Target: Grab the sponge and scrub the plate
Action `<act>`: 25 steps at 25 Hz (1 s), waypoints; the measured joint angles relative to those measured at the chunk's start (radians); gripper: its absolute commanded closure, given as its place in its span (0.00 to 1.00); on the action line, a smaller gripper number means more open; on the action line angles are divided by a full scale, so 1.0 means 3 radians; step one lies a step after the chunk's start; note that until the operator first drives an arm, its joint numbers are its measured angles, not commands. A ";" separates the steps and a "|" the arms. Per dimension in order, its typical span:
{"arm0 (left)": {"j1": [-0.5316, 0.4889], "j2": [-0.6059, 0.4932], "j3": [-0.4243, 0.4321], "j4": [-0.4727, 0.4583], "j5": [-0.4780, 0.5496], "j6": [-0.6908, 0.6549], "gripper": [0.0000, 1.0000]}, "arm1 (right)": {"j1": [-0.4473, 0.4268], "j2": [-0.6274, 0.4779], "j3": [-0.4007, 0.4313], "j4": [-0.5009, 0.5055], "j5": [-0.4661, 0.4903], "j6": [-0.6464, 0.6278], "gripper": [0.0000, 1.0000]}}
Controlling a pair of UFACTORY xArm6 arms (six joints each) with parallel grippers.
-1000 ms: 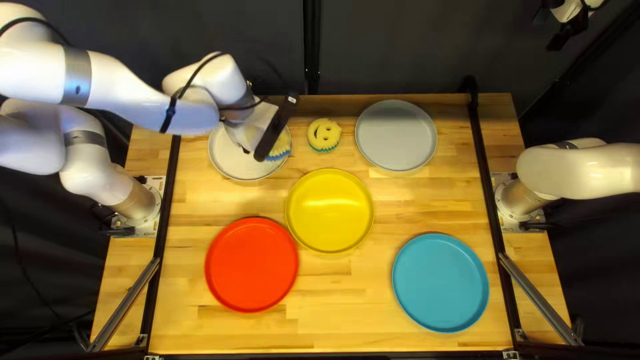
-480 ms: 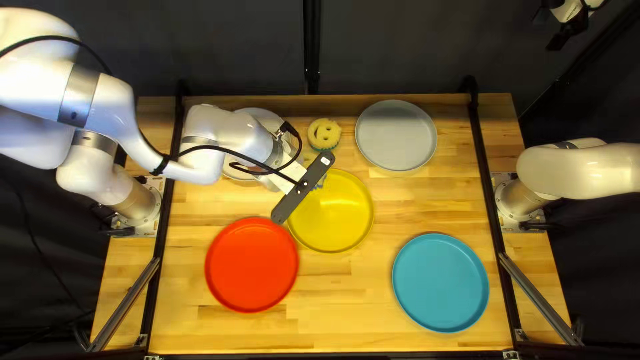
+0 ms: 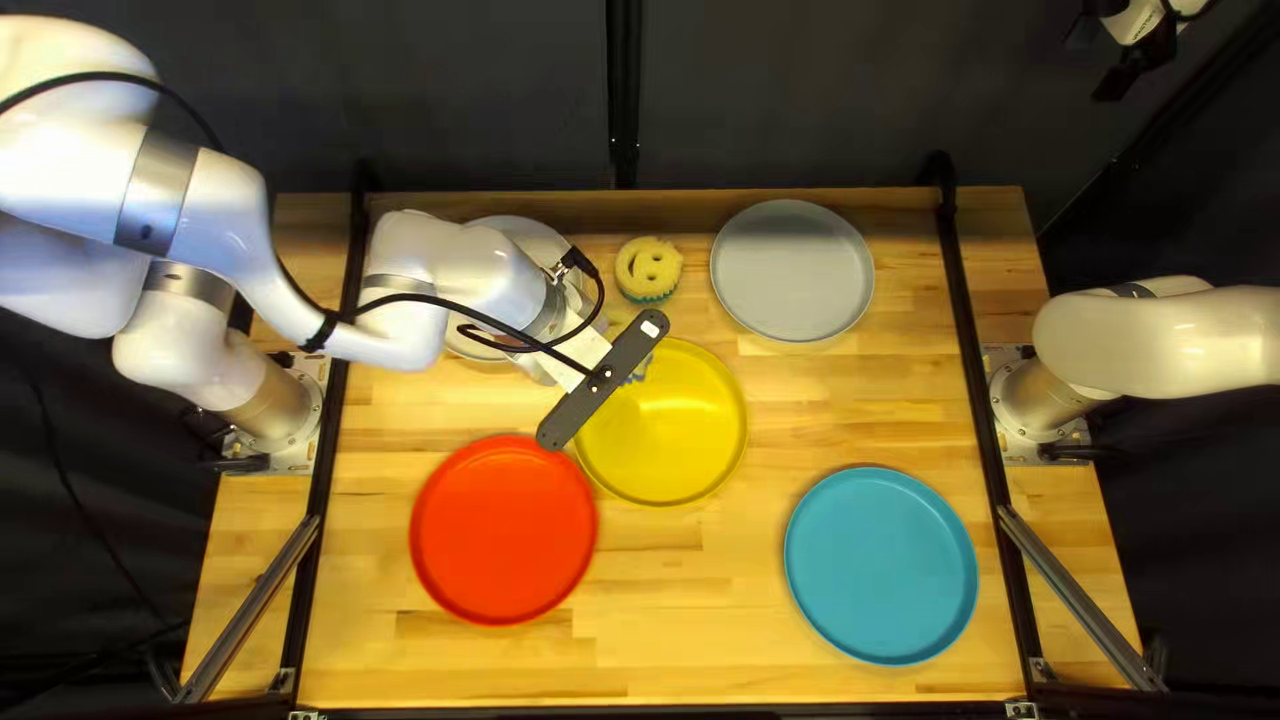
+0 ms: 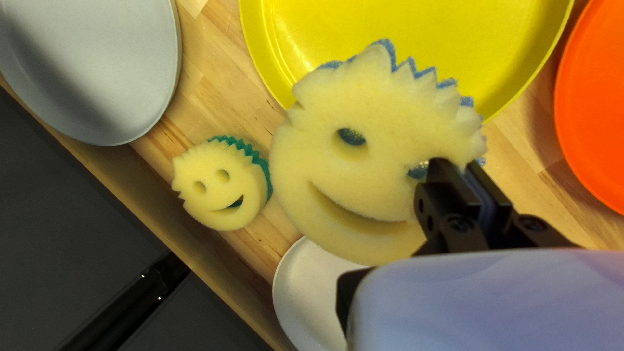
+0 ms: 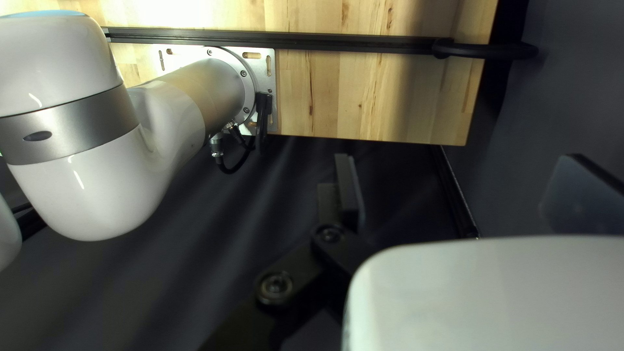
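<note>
In the top left view, our left gripper (image 3: pixel 604 380) reaches over the round yellow plate (image 3: pixel 667 434) near the middle of the frame, and our right gripper (image 3: pixel 1131 60) hangs at the upper right. In the left wrist view, we have the yellow foam smiley-face sponge with blue backing (image 4: pixel 351 117) pinched by its jagged edge, partly overlapping the plate. In the right wrist view, our right gripper (image 5: pixel 460 159) stands spread wide.
</note>
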State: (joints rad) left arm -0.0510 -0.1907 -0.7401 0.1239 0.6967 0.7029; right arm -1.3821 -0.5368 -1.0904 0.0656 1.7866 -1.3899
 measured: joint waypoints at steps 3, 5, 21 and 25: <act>-0.0035 0.0170 -0.0154 -0.0079 0.0083 0.0208 1.00 | 0.0000 0.0000 0.0000 0.0000 0.0000 0.0000 0.00; -0.0066 0.0314 -0.0269 -0.0105 0.0132 0.0349 1.00 | 0.0000 0.0000 0.0000 0.0000 0.0000 0.0000 0.00; -0.0232 0.0870 -0.0618 -0.0358 0.0442 0.1641 1.00 | 0.0000 0.0000 0.0000 0.0000 0.0000 0.0000 0.00; -0.0296 0.0943 -0.0586 -0.0388 0.0429 0.1688 1.00 | 0.0000 0.0000 0.0000 0.0000 0.0000 0.0000 0.00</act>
State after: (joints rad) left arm -0.1399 0.0922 -0.9158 0.0073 0.8253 1.2092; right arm -1.3821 -0.5368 -1.0904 0.0656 1.7866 -1.3899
